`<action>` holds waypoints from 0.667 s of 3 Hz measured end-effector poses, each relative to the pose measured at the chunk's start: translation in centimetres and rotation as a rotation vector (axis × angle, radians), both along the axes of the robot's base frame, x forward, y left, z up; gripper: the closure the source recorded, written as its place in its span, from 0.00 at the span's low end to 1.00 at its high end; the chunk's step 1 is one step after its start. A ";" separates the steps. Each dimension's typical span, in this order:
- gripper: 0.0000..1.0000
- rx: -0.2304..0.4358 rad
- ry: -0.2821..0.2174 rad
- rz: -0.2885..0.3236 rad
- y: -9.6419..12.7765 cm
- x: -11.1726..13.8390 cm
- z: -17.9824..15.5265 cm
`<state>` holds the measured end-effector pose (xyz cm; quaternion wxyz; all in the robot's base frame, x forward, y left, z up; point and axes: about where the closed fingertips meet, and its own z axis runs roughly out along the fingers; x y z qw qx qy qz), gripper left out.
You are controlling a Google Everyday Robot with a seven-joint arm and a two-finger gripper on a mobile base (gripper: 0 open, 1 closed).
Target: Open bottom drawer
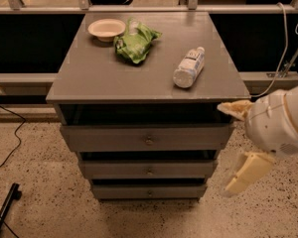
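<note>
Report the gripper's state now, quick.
Gripper: open, holding nothing, to the right of the cabinet, clear of the bottom drawer.

Grey bottom drawer (120,191), lowest, narrowest, centre knob (149,193), closed, tool (231,145) to its right

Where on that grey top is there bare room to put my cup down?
The widest bare patch on the cabinet top is front left, in front of the bowl and green bag, left of the bottle. Another lies back right, behind the bottle. Back left is crowded. The open gripper hangs beside the front right corner, a little above the top's height.
</note>
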<state>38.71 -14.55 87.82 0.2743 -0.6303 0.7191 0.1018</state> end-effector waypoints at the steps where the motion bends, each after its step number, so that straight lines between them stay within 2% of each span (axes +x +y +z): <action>1: 0.00 0.031 0.003 -0.044 -0.4 -0.5 -1.1; 2: 0.00 0.055 -0.004 -0.048 -0.7 -0.1 -1.8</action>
